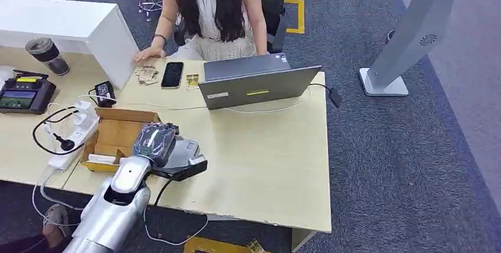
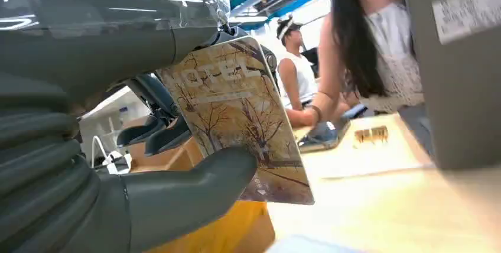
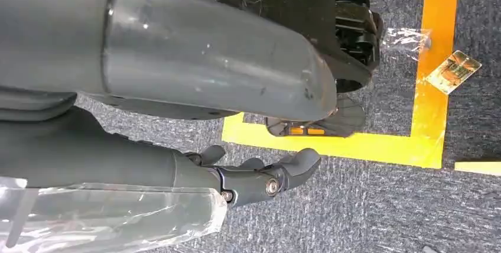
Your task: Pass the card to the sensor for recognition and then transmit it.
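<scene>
- Pale wood bench (image 1: 260, 152) carried the scene, with grey carpet around it and a person seated at its far side behind a laptop (image 1: 257, 84).
- Card (image 2: 239, 117) stood upright in the left robot hand (image 1: 155, 140), pinched between thumb (image 2: 195, 191) and the dark fingers (image 2: 156, 132) behind it, low over the bench's near-left part beside a cardboard box (image 1: 118, 135).
- It looked thin, light, stiff and glossy, so likely slippery; a hold from the side, as here, left the printed face free to show to a sensor.
- A light grey device (image 1: 188, 167) lay at the bench just beside that hand; I could not tell whether it was the sensor.
- Open bench lay toward the laptop and the right edge; box, power strip (image 1: 74, 135) and cables crowded the left.
- Right robot hand (image 3: 260, 176) hung over the carpet, fingers loosely curled, holding nothing.
</scene>
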